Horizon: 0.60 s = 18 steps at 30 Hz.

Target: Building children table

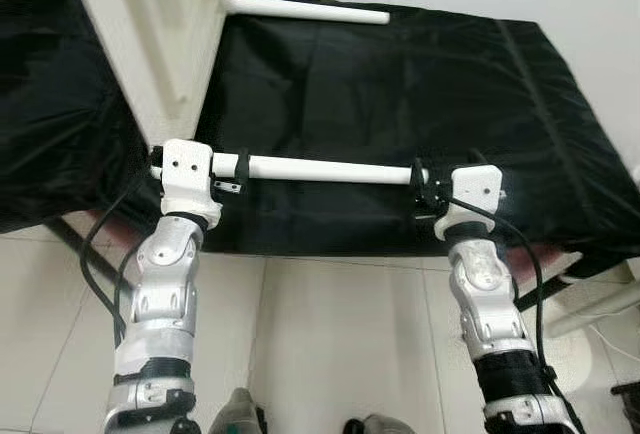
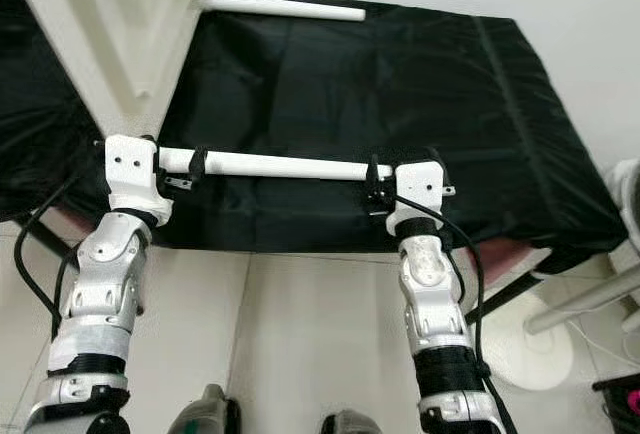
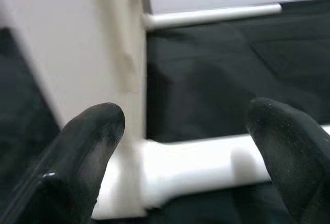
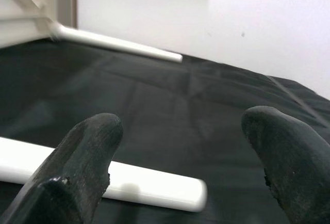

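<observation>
Item: white tabletop [image 1: 150, 24], standing on edge on the black-covered bed [image 1: 420, 84]. I am judging one far leg [image 1: 305, 9] as already fitted. Item: near leg [image 1: 330, 169], lying level at the tabletop's lower corner; whether it is seated yet, I cannot tell. My left gripper [image 1: 240, 166] and right gripper [image 1: 418, 186] are straddling its two ends, fingers spread, not clamping. Remaining legs: none visible.

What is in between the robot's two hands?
A white table leg stretches between the left gripper and the right gripper, lying level over the black cloth. The left eye view shows this best.
</observation>
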Motion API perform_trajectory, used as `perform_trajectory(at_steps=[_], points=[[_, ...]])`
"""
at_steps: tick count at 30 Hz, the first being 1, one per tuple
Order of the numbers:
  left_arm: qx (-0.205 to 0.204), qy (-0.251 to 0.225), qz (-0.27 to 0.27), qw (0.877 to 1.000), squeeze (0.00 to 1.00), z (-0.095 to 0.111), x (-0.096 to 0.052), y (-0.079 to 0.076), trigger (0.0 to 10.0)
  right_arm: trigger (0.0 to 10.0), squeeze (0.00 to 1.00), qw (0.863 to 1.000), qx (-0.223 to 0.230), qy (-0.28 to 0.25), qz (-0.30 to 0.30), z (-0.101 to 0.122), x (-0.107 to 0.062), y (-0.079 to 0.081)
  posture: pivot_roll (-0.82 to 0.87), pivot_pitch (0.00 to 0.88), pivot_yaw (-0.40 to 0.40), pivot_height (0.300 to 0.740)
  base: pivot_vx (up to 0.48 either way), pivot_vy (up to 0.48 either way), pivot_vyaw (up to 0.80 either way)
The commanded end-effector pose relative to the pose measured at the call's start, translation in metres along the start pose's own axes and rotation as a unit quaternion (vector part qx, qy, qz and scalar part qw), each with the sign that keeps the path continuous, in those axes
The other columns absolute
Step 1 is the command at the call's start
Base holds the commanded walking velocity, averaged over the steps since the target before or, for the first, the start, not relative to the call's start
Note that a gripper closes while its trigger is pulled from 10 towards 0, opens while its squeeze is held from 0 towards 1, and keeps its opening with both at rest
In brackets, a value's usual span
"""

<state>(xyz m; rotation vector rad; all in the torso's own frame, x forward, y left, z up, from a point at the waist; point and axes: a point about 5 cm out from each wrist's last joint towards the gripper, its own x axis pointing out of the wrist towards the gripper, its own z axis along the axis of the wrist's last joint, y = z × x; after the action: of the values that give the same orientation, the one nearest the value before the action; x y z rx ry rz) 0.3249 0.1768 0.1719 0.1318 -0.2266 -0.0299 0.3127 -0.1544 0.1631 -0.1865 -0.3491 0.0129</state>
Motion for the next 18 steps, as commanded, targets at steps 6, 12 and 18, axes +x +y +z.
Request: perform_trajectory(at_steps=[6,12,18], points=[[0.013,0.001,0.015,1.0,0.0,-0.0016,-0.0025,-0.0015,10.0,10.0,0.0,1.0,-0.006,0.011,-0.005,-0.005,-0.0039,-0.0042,0.0,0.111,0.0,0.74,0.0,0.0,0.0],[0.02,0.002,0.014,1.0,0.0,-0.0014,-0.0027,-0.002,10.0,10.0,0.0,1.0,-0.005,0.011,-0.005,-0.0051,-0.0034,-0.004,0.0,0.111,0.0,0.74,0.0,0.0,0.0],[0.023,0.003,0.004,1.0,0.0,-0.0025,-0.0037,-0.0064,10.0,10.0,0.0,1.0,-0.005,0.006,-0.004,-0.0032,-0.0015,-0.0049,0.0,0.105,-0.004,0.74,0.0,0.0,0.0]])
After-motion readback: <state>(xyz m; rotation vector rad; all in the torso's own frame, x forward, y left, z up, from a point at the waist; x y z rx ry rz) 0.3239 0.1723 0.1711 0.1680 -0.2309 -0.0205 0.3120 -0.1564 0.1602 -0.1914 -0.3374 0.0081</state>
